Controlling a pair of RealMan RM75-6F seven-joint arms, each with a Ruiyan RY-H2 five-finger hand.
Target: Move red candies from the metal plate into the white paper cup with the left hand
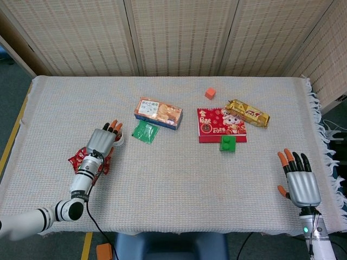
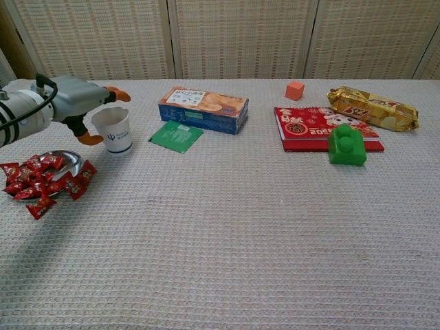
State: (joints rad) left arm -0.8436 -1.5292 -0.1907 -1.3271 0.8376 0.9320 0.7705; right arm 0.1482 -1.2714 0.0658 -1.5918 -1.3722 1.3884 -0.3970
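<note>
Red candies (image 2: 42, 177) are heaped on and around a metal plate (image 2: 74, 159), just in front of the white paper cup (image 2: 113, 130), which stands upright. The left hand (image 2: 72, 107) is held beside the cup's rim, fingers spread and empty. A green packet (image 2: 176, 135) lies just right of the cup, and the right hand (image 1: 300, 181) is kept well apart from it, fingers splayed.

From the head view the left hand (image 1: 102, 142) covers most of the cup (image 1: 117, 140) and the plate (image 2: 69, 159). The cup's contents cannot be made out. The chest view shows the candies almost whole, right by its left edge.
</note>
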